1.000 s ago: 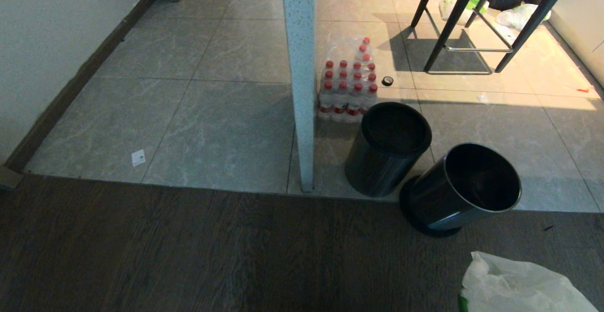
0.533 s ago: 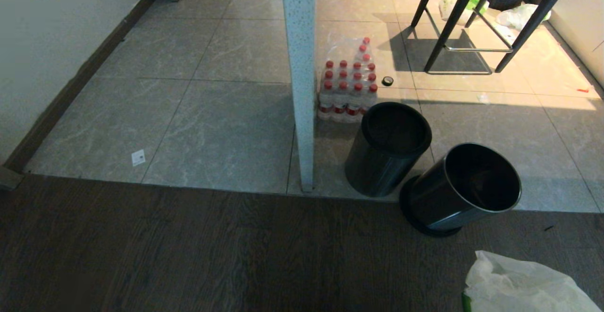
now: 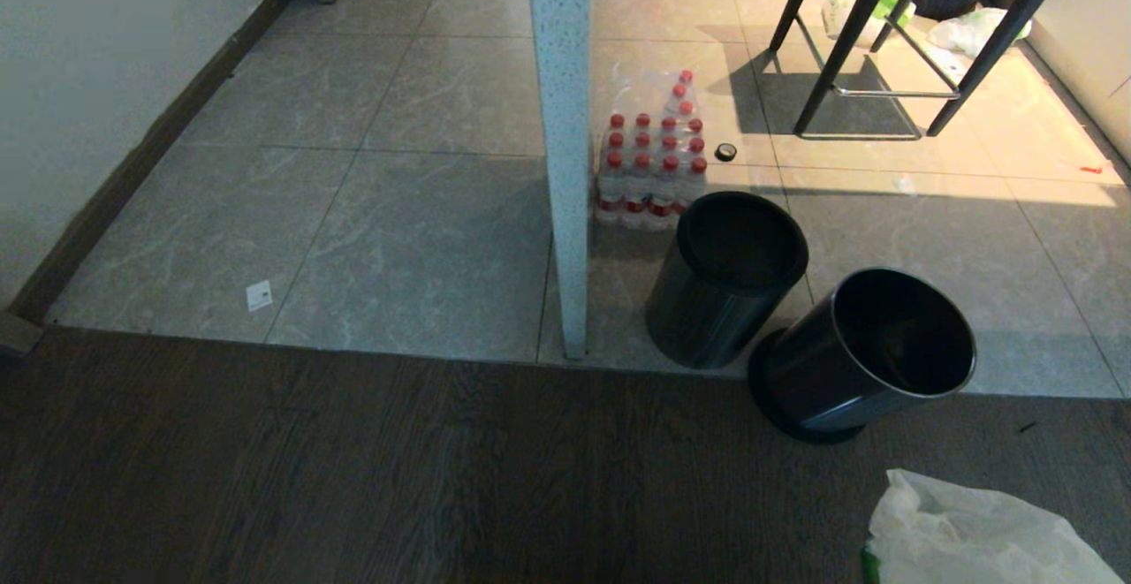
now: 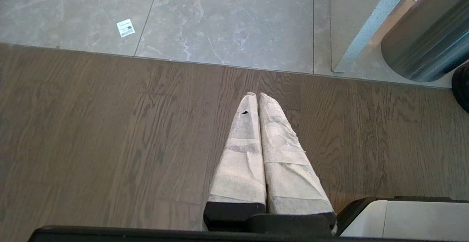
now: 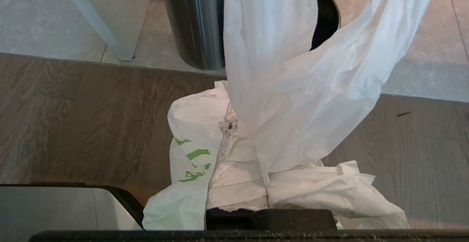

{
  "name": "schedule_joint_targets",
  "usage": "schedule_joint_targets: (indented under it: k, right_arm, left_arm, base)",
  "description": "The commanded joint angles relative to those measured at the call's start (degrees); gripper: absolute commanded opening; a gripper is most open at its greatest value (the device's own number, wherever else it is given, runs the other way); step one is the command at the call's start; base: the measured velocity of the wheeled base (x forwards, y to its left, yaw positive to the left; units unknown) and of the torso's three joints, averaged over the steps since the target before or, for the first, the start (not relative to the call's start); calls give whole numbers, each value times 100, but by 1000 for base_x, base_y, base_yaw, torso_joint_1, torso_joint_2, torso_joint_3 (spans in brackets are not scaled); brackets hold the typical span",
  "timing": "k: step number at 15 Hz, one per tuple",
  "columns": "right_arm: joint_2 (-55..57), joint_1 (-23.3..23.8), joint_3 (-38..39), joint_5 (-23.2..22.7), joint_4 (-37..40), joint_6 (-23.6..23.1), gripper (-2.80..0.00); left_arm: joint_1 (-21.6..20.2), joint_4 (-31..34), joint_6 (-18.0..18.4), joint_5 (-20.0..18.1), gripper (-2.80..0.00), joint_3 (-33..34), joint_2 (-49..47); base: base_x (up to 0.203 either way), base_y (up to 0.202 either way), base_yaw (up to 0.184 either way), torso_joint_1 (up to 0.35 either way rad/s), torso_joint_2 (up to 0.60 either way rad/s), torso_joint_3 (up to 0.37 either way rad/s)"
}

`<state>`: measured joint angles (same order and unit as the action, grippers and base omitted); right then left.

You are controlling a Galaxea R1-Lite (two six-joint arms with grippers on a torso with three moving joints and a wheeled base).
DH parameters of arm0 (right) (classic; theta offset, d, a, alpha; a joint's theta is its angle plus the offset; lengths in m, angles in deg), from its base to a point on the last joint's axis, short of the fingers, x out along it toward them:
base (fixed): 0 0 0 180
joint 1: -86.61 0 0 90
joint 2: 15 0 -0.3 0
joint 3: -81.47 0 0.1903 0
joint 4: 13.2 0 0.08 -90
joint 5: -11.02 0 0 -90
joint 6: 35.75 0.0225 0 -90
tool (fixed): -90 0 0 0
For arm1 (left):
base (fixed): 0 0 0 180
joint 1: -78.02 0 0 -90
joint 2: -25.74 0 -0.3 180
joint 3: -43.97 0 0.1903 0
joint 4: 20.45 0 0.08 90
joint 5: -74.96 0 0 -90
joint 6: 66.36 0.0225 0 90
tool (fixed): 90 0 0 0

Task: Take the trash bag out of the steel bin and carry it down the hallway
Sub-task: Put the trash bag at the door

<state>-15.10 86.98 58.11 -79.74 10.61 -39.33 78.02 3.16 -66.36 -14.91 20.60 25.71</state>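
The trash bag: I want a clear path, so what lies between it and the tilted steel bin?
Only bare wood floor, in the head view, separates the trash bag from the steel bin.

The left gripper (image 4: 258, 96) is hanging low over the wood floor. Its two white-wrapped fingers (image 4: 242, 150) are pressing flat together, tips touching, with nothing between them. The right gripper (image 5: 234, 125) is also sitting low over the wood floor. Its wrapped fingers (image 5: 234, 183) are squeezing tight on the trash bag (image 5: 293, 88), and the thin white plastic is draping over them and hiding the tips. Neither arm is showing in the head view.
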Motion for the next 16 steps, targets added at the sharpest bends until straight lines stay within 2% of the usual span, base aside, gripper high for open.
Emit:
schedule_joint_targets:
  k: [1, 16]
  right_arm:
    - [1, -3, 0, -3, 0, -3, -280]
    - [1, -3, 0, -3, 0, -3, -280]
  left_arm:
    - [0, 2, -9, 4, -280, 0, 2]
    - [0, 2, -44, 4, -280, 0, 2]
  base:
    - [0, 0, 0, 2, 0, 106]
    - [0, 0, 0, 3, 1, 196]
